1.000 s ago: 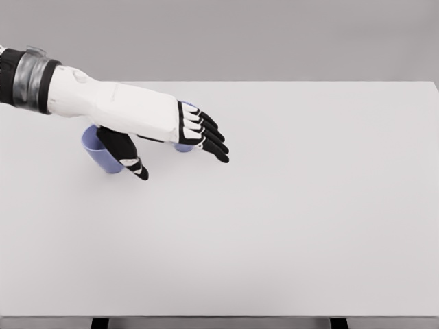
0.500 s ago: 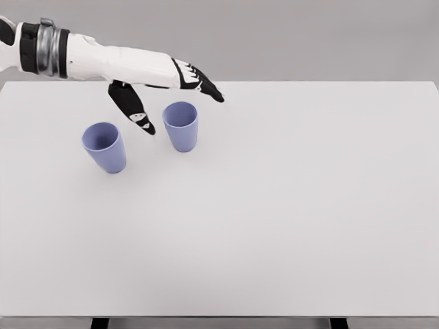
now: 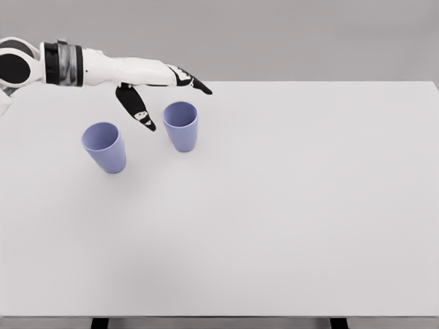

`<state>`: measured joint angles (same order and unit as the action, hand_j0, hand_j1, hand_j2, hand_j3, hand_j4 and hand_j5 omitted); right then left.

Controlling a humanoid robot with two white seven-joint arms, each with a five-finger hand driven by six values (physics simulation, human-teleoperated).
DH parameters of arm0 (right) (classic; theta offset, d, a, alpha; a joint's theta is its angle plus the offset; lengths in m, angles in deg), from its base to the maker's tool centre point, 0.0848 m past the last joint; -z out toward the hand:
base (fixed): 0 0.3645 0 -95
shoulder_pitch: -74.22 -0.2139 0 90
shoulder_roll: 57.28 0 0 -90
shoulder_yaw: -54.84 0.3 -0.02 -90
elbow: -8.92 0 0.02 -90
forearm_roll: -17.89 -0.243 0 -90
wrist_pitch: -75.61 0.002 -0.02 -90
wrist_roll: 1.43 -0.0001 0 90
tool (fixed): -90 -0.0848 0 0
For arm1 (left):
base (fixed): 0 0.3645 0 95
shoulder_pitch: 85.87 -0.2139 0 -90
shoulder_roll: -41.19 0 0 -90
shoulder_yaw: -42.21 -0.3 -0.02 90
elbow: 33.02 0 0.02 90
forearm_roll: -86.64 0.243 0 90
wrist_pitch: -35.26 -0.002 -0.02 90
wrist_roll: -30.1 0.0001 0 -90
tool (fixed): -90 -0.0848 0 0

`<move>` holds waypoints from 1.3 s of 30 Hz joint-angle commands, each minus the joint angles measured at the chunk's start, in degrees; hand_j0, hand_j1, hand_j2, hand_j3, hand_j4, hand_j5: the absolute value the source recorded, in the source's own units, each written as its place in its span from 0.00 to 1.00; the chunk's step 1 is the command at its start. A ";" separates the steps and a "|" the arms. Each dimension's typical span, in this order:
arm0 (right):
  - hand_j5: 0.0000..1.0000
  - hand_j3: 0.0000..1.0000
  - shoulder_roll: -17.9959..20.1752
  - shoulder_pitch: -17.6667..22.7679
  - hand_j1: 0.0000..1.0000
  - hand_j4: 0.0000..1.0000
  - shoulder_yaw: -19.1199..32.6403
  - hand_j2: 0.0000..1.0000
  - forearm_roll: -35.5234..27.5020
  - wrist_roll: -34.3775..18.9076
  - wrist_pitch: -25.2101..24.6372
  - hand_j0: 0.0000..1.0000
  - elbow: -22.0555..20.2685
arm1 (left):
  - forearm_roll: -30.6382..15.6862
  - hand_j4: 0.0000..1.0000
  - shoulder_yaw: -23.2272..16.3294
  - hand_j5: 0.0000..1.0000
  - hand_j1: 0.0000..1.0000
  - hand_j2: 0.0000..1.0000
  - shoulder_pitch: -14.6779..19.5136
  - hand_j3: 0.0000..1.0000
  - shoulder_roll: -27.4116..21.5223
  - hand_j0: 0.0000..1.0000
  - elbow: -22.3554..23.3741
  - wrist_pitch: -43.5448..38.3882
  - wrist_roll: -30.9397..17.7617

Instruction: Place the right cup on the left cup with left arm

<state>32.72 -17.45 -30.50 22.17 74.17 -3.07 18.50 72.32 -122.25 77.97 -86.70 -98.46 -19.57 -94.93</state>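
Two lavender-blue cups stand upright on the white table (image 3: 288,205). The left cup (image 3: 104,147) is near the left side; the right cup (image 3: 182,125) stands a short way to its right and slightly farther back. My left hand (image 3: 168,96) hovers behind and above the right cup, open, with the fingers (image 3: 195,83) stretched past the cup's far side and the thumb (image 3: 137,108) hanging down to the cup's left. It holds nothing and does not touch either cup. The right arm is out of sight.
The table's far edge runs just behind the hand. Two dark table legs (image 3: 100,323) show under the near edge.
The left arm has risen and drawn back towards the far left, uncovering both cups. In the last half second the forearm shifted slightly nearer and right, while only the fingertips drew slightly farther back and left.
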 commanded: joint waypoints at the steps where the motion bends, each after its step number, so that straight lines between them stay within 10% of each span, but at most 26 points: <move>1: 1.00 1.00 0.00 0.00 1.00 1.00 0.01 1.00 0.03 -0.02 0.01 1.00 0.00 | 1.22 1.00 0.90 1.00 1.00 1.00 -0.26 1.00 0.44 1.00 1.45 -0.17 0.02; 29: 1.00 1.00 0.00 0.00 1.00 1.00 0.01 1.00 0.03 -0.02 0.01 1.00 0.00 | 7.99 1.00 6.61 1.00 1.00 1.00 -4.40 1.00 5.02 1.00 6.47 -0.17 0.02; 39: 1.00 1.00 0.00 0.00 1.00 1.00 0.01 1.00 0.03 -0.02 0.01 1.00 0.00 | 13.35 1.00 10.83 1.00 1.00 1.00 -6.24 1.00 9.67 1.00 15.61 -0.17 0.02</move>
<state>32.72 -17.45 -30.50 22.17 74.17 -3.07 18.50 84.62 -112.94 71.37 -78.24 -84.32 -19.57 -94.93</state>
